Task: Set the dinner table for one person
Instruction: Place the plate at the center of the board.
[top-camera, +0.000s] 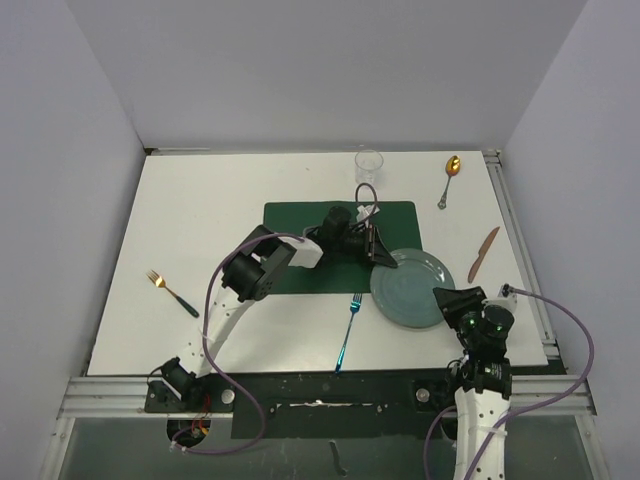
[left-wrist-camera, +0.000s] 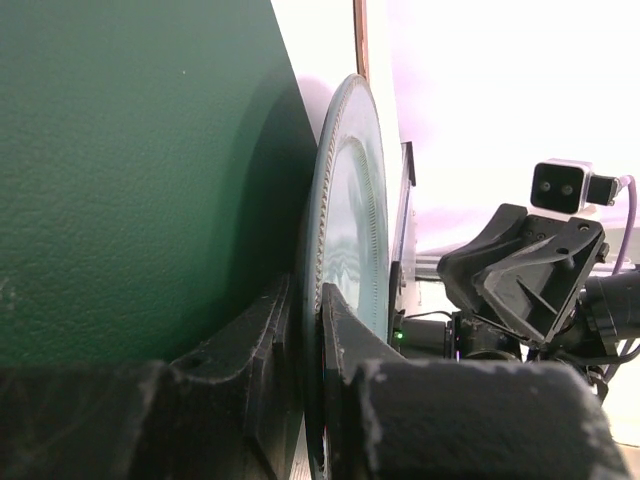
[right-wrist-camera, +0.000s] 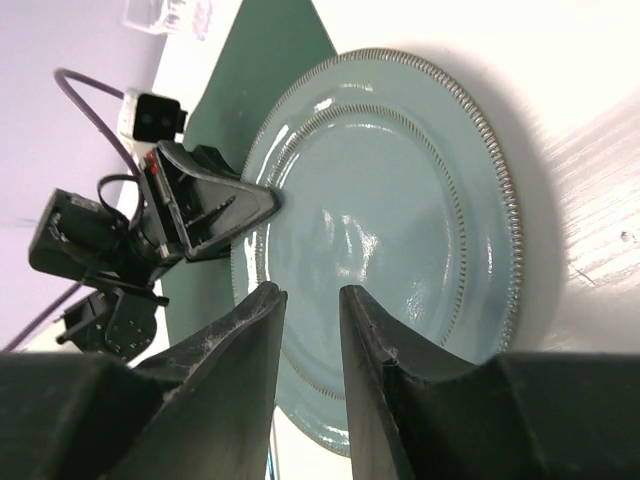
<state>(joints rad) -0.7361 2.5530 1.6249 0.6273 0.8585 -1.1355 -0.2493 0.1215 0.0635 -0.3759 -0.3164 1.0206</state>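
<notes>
A pale blue plate (top-camera: 410, 290) lies on the white dinner table (top-camera: 200, 200), its left part over the right corner of the dark green placemat (top-camera: 300, 225). My left gripper (top-camera: 378, 252) is shut on the plate's far left rim. In the left wrist view the rim (left-wrist-camera: 345, 230) runs between the closed jaws (left-wrist-camera: 312, 335). My right gripper (top-camera: 458, 303) hovers at the plate's near right edge. In the right wrist view its jaws (right-wrist-camera: 310, 295) stand slightly apart and empty over the plate (right-wrist-camera: 400, 200).
A clear glass (top-camera: 369, 163) stands behind the placemat. A gold spoon (top-camera: 451, 175) and a copper knife (top-camera: 483, 253) lie at the right. A blue fork (top-camera: 348, 325) lies near the plate's left. A gold fork with a teal handle (top-camera: 172, 293) lies at the left.
</notes>
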